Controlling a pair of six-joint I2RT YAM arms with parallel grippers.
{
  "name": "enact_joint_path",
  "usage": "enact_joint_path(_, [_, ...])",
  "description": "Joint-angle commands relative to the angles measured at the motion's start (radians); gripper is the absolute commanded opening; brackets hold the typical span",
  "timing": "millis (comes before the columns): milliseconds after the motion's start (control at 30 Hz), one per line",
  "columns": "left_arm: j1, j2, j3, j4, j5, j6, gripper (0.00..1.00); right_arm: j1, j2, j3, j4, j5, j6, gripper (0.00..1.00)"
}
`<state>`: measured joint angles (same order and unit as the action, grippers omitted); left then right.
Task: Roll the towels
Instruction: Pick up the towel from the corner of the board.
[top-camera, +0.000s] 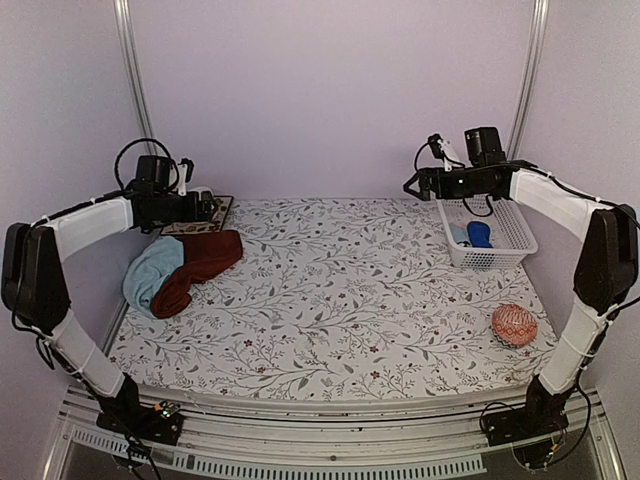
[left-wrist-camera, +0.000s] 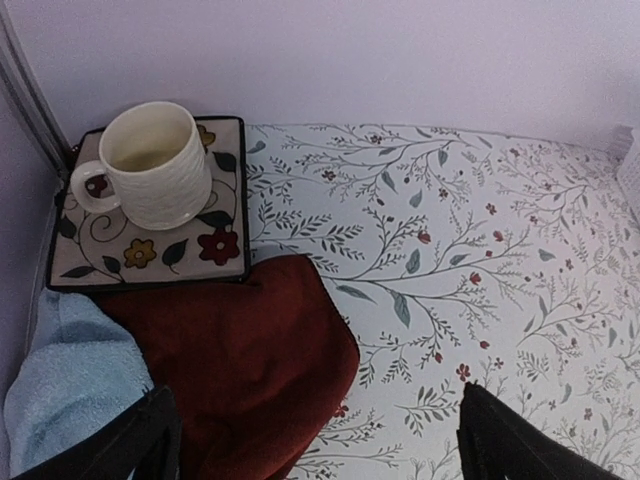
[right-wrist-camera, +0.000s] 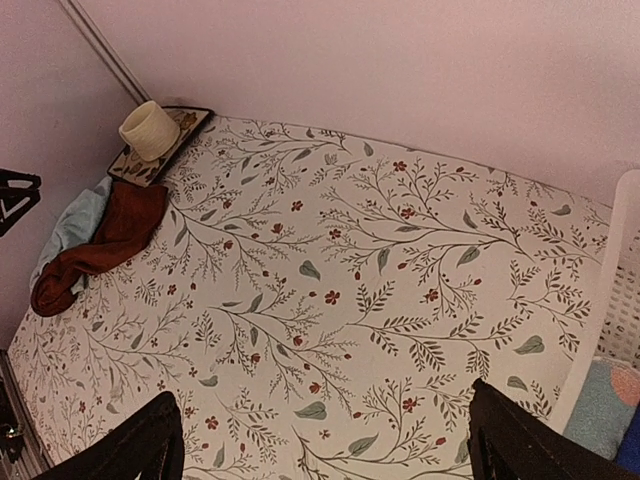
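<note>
The maroon towel (top-camera: 205, 262) and light blue towel (top-camera: 150, 278) lie crumpled and unrolled in one heap at the left edge of the table (top-camera: 340, 300), maroon overlapping blue. Farther back, my left gripper (left-wrist-camera: 315, 440) and right gripper (right-wrist-camera: 320, 440) hang spread wide, grasping nothing.

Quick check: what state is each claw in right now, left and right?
Left claw: open, holding nothing.
Right claw: open, holding nothing.

place: enclosed robot test cell, lab-like | evidence: plain white walls (top-camera: 330, 100), metal frame posts (top-camera: 131, 70), floral-cloth table (top-camera: 340, 290)
</note>
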<state>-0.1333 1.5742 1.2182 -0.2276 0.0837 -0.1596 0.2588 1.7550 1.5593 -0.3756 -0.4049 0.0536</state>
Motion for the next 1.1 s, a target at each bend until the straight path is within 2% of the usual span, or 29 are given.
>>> enact_joint_path(0, [-0.060, 0.072, -0.011, -0.053, -0.054, 0.044, 0.96, 0.027, 0.042, 0.040, -0.054, 0.046, -0.040, 0.99])
enact_joint_path(267, [-0.105, 0.151, -0.044, -0.092, -0.059, 0.062, 0.94, 0.036, 0.053, 0.041, -0.069, 0.041, -0.043, 0.99])
enact_joint_path(733, [-0.116, 0.265, -0.030, -0.170, -0.139, 0.085, 0.93, 0.050, 0.041, 0.024, -0.079, 0.060, -0.081, 0.99])
enact_joint_path(933, [-0.116, 0.319, -0.012, -0.179, -0.185, 0.102, 0.89, 0.056, 0.043, 0.027, -0.082, 0.061, -0.086, 0.99])
enact_joint_path(1067, [-0.116, 0.351, 0.001, -0.185, -0.224, 0.107, 0.82, 0.058, 0.042, 0.025, -0.085, 0.066, -0.091, 0.99])
